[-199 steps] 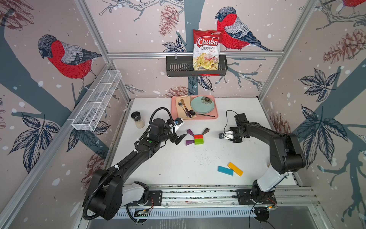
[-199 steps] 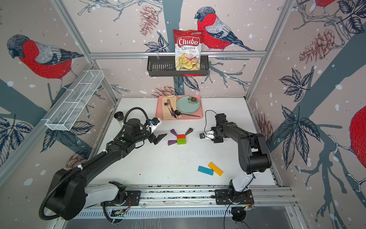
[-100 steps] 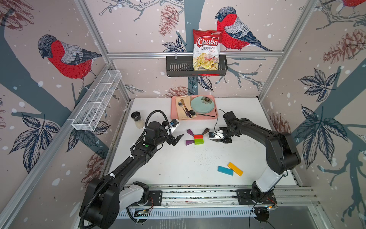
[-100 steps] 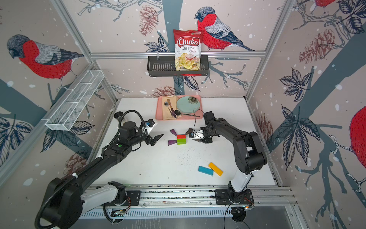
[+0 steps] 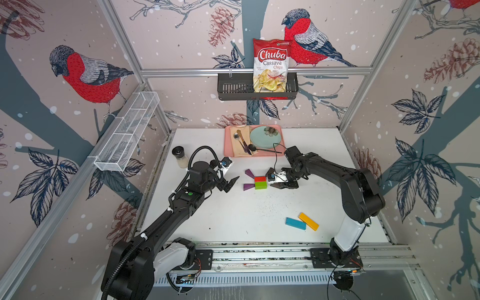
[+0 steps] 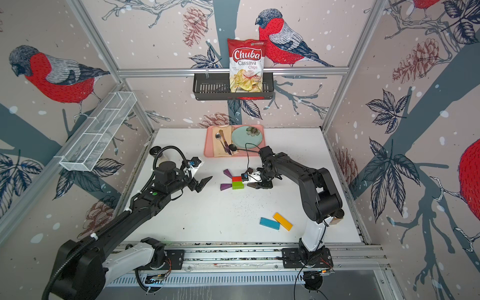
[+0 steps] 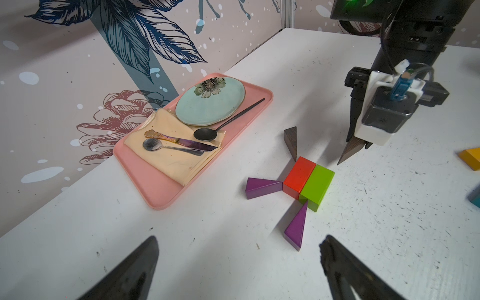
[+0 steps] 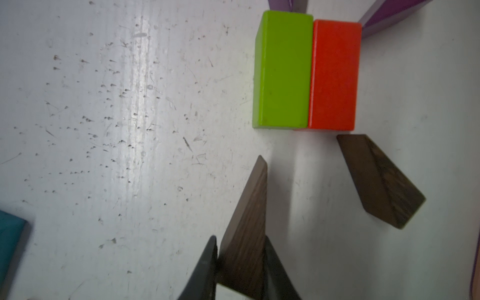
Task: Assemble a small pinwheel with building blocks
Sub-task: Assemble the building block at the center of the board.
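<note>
Now the right hand [image 8: 240, 241] pinches a wood-grained brown wedge [image 8: 249, 202]; the left hand [image 7: 239, 239] stands spread.

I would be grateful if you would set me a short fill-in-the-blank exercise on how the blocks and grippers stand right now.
The right gripper grips a wedge coloured dark ____.
The left gripper is ____ and holds nothing.
The red block lies flush against the ____ block.
The blue bar lies beside the ____ bar.
Missing words: brown; open; green; yellow.
</note>
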